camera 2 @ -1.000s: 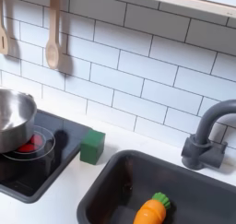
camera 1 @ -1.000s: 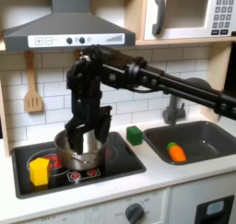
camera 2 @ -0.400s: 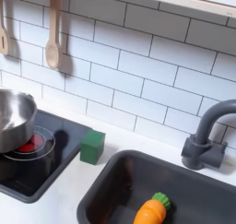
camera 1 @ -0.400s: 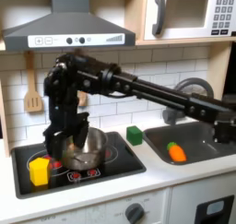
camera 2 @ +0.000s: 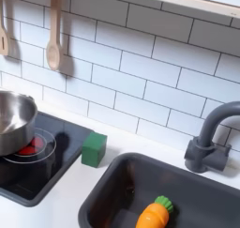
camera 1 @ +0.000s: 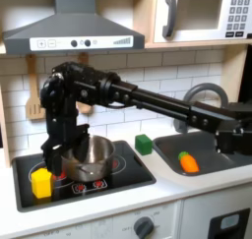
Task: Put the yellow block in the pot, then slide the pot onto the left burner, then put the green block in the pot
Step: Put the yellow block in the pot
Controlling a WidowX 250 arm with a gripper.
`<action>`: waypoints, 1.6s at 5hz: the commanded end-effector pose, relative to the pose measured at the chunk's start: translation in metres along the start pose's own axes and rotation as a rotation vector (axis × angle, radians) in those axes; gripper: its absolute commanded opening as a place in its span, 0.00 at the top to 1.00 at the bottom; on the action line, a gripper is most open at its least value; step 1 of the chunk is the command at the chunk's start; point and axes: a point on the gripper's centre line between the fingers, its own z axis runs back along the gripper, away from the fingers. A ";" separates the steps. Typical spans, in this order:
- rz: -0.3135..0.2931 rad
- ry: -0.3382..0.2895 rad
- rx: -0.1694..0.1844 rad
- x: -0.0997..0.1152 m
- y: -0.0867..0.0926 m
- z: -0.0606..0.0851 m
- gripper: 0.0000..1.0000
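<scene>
The yellow block (camera 1: 41, 181) stands on the black stovetop (camera 1: 128, 170), at the first exterior view's left. Just above and behind it hangs my gripper (camera 1: 54, 154), fingers pointing down and wide apart with nothing between them. The silver pot (camera 1: 91, 158) sits beside the gripper toward the first exterior view's right, and its edge (camera 2: 9, 121) shows over red burner rings (camera 2: 36, 145). The green block (camera 1: 144, 144) (camera 2: 93, 148) rests on the counter between stove and sink. The block and the arm hide the left burner.
An orange carrot toy (camera 1: 187, 162) (camera 2: 152, 213) lies in the dark sink (camera 1: 221, 149) (camera 2: 117, 190). A grey faucet (camera 2: 211, 138) stands behind the sink. Wooden utensils (camera 2: 54, 35) hang on the tiled wall. A range hood (camera 1: 74, 29) hangs overhead.
My gripper has swung from above the pot toward the first exterior view's left, ending at the pot's left edge. Pot and blocks have not moved.
</scene>
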 end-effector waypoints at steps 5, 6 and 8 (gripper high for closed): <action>0.044 -0.004 0.049 0.031 0.008 -0.034 0.00; 0.043 0.004 0.051 0.035 0.004 -0.041 0.00; 0.056 -0.007 0.061 0.050 -0.002 -0.047 0.00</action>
